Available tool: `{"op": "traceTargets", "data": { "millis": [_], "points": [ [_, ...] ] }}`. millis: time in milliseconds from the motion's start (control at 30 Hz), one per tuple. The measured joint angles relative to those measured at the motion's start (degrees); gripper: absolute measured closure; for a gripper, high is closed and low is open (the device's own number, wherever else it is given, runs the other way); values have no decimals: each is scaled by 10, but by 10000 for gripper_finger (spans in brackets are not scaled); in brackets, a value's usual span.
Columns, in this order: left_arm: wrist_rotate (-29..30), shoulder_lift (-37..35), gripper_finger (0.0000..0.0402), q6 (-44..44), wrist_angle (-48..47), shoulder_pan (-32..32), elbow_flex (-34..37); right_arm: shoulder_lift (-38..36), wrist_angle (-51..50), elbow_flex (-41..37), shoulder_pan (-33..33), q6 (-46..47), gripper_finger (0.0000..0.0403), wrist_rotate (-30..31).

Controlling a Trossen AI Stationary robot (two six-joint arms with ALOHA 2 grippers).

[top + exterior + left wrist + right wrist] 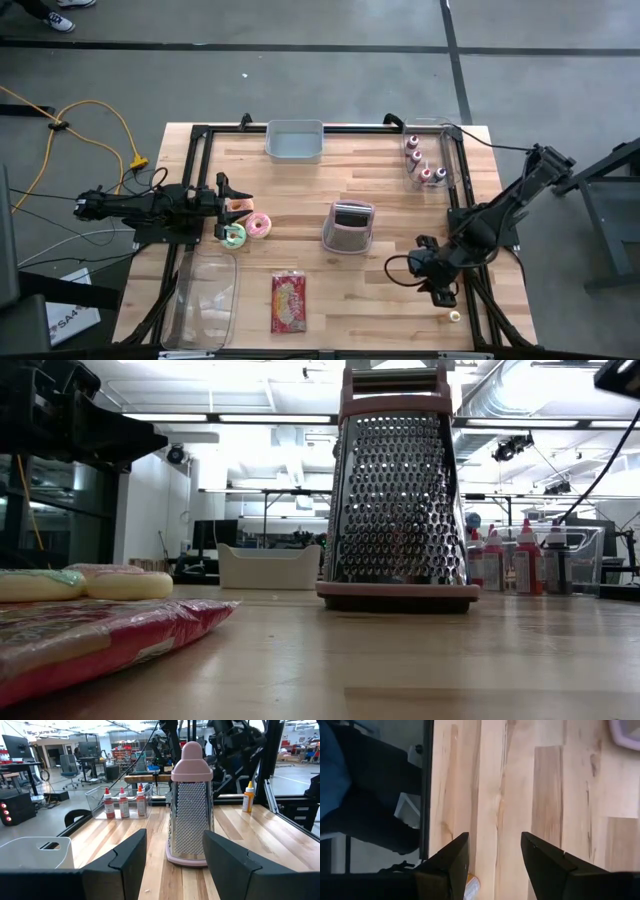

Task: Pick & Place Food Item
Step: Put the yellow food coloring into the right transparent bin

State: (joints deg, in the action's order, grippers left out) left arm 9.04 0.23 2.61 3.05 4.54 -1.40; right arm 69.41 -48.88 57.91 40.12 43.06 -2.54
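Three donuts sit together near the left edge of the worktop (pixel 330 200), a green one (pixel 234 235), a pink one (pixel 259 225) and an orange one, touching or nearly so. They lie flat, so there's no real long axis, but the green and pink ones line up diagonally with the pink one closer to the grater (pixel 349 226). The left gripper (pixel 236 195) hovers just beside them, fingers (pixel 127 862) partly apart with nothing between, pointing across the worktop toward the grater.

A red snack packet (pixel 289 302) lies flat near the front edge, long axis running front to back. It has printing on it but I can't read any of it.

The right gripper (pixel 432 284) is down near the front right, fingers (pixel 547 860) partly apart over bare wood, holding nothing. A small yellowish thing (pixel 454 316) lies just by it, close to the edge.

There's plenty of open wood between the donuts, grater and packet. A clear bin (pixel 201 300) sits at the front left corner, a grey tub (pixel 295 141) at the back edge, and sauce bottles (pixel 419 162) at back right.
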Motion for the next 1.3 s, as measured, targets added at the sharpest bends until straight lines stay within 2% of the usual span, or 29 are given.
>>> {"op": "traceTargets", "data": {
  "millis": [367, 767, 1067, 1300],
  "points": [
    [0, 0, 214, 0, 0, 0, 0, 0, -116, 104, 23, 9, 237, 41],
    [0, 0, 214, 0, 0, 0, 0, 8, -156, 111, 27, 32, 237, 33],
    [0, 0, 214, 0, 0, 0, 0, 8, -156, 111, 111, 108, 237, 44],
    [0, 0, 214, 0, 0, 0, 0, 8, -154, 111, 182, 209, 237, 56]
  ]
}}
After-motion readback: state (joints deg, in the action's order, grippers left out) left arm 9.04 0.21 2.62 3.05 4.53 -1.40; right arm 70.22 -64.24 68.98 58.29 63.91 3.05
